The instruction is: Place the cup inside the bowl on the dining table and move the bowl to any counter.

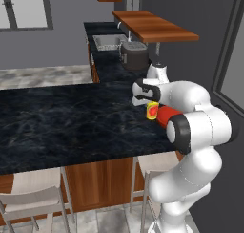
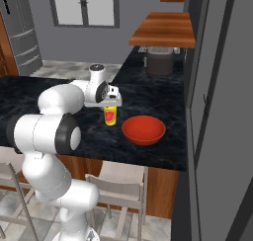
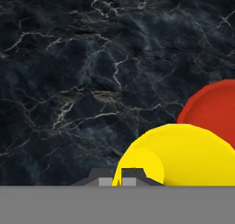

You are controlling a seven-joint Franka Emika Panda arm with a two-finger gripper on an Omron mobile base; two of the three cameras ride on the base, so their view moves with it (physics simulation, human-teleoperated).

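Note:
My gripper [image 2: 110, 108] points down over the dining table [image 2: 148, 94] and is shut on the small yellow cup [image 2: 110, 116], whose red mark faces the camera. The cup sits low over the black top; I cannot tell if it touches. The wide red bowl [image 2: 143, 130] rests on the table just right of the cup, a short gap away. In the left base view the cup [image 1: 152, 111] shows under the gripper [image 1: 150, 105], and the bowl [image 1: 167, 116] is partly hidden by my arm. In the hand view the cup [image 3: 179, 156] bulges beside the fingertips [image 3: 132, 176], with the bowl's rim [image 3: 213, 106] beyond.
A dark grey cooker pot [image 1: 134, 55] stands on the black counter [image 1: 109, 67] beyond the table, near a sink [image 1: 107, 42]. A reddish wooden shelf [image 2: 163, 30] hangs over it. Pale stools [image 2: 118, 185] stand at the table's near edge. A dark wall [image 2: 217, 111] closes the right side.

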